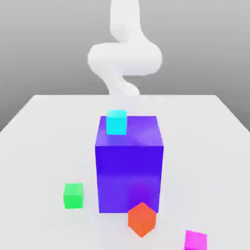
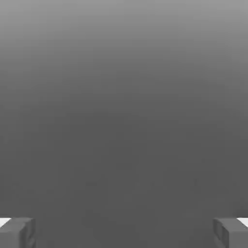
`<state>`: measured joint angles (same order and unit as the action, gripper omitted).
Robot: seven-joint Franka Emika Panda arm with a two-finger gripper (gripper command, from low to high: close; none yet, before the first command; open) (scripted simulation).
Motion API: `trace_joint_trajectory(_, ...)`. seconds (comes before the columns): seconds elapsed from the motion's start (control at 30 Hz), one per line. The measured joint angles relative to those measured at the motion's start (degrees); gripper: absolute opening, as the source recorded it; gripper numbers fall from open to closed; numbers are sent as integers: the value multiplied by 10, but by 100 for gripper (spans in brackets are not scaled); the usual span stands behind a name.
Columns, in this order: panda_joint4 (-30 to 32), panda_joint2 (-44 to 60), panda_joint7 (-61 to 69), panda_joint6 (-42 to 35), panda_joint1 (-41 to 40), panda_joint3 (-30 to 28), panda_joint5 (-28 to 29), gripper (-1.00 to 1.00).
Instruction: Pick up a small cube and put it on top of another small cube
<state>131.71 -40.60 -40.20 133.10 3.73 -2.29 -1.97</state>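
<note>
A small cube sits atop the big cube; three others lie near its front: one left, two right.

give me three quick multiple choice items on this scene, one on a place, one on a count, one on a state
1. Where is the small cyan cube?
A. on top of the big blue-purple cube
B. on the white table
C. on the small bright green cube

2. How many cubes are there?
A. three
B. five
C. seven

3. The gripper fingers are
A. shut on the small magenta cube
B. apart, holding nothing

Key: 1 A, it sits on the big cube's top face. 2 B, cyan, blue-purple, green, orange-red, magenta. 3 B, the hand view shows the fingers wide apart.
</note>
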Motion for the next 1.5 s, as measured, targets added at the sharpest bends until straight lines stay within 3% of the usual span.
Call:
trace_joint_trajectory(0.3, -3, 192, 213, 46, 114, -62, -82, 0)
trace_joint_trajectory(0.6, -6, 379, 407, 93, 173, -63, -143, 0)
trace_joint_trajectory(0.8, -5, 493, 500, 134, 193, -51, -129, 0)
trace_joint_trajectory(1.03, -2, 612, 555, 193, 217, -50, -49, 0)
trace_joint_trajectory(1.13, -14, 675, 567, 239, 212, -41, -54, 0)
trace_joint_trajectory(1.17, -18, 695, 571, 254, 208, -36, -58, -100)
trace_joint_trajectory(1.37, -21, 704, 573, 260, 206, -34, -60, -100)
trace_joint_trajectory(1.5, -8, 646, 562, 215, 216, -46, -45, -100)
